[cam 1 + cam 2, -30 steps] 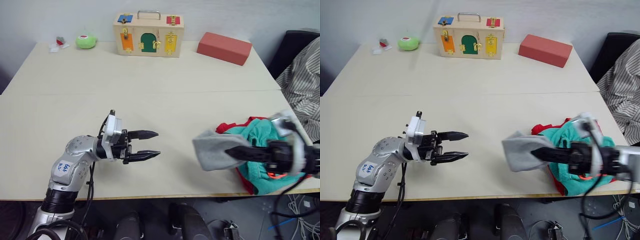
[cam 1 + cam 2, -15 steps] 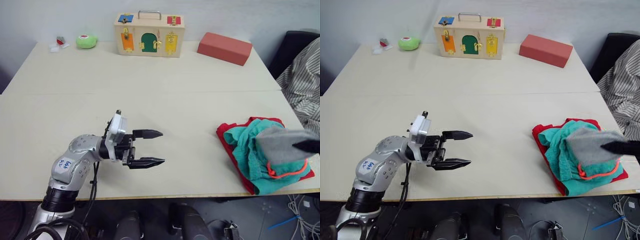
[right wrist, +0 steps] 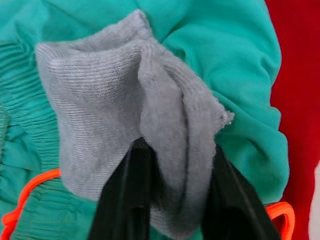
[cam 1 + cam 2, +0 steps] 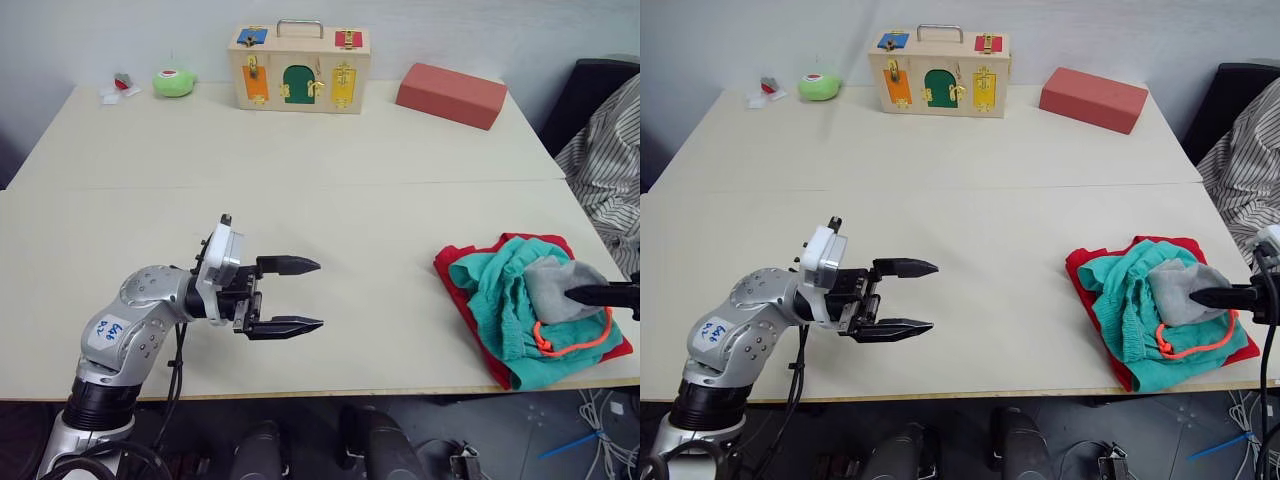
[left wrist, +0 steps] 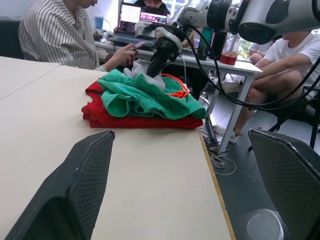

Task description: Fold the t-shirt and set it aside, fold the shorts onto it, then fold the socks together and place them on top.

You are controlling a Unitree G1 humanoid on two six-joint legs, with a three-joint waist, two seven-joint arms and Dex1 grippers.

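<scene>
Socks (image 3: 135,130), grey and bunched together, now rest on the teal shorts (image 4: 1130,300) at the right end of the table (image 4: 330,150), where a second ago the right tool (image 4: 1200,297) was carrying them in the air over the bare tabletop left of the pile. Half a second ago they were already above the pile but higher; they now sit lower, pressed into the teal cloth beside the orange drawstring (image 4: 1190,345). The right tool's two black fingers are still pinched on the grey knit, so the socks are delivered but not released. In my judgement this is the closing step: the red t-shirt (image 4: 1090,275) lies at the bottom, the shorts on it, the socks on top, and only letting go and drawing back remains. The shorts look rumpled rather than flat, so the socks could roll off when freed.

The left tool (image 4: 300,295) hovers over the middle of the table with its fingers wide apart and nothing between them, much as it was before.

Counted: one t-shirt, one pair of shorts, and one grey bundle that I cannot separate into two socks. At the far edge stand one wooden latch box (image 4: 297,68), one red block (image 4: 448,95) and one green round object (image 4: 172,82). Seated people (image 5: 62,35) show in the left wrist view.
</scene>
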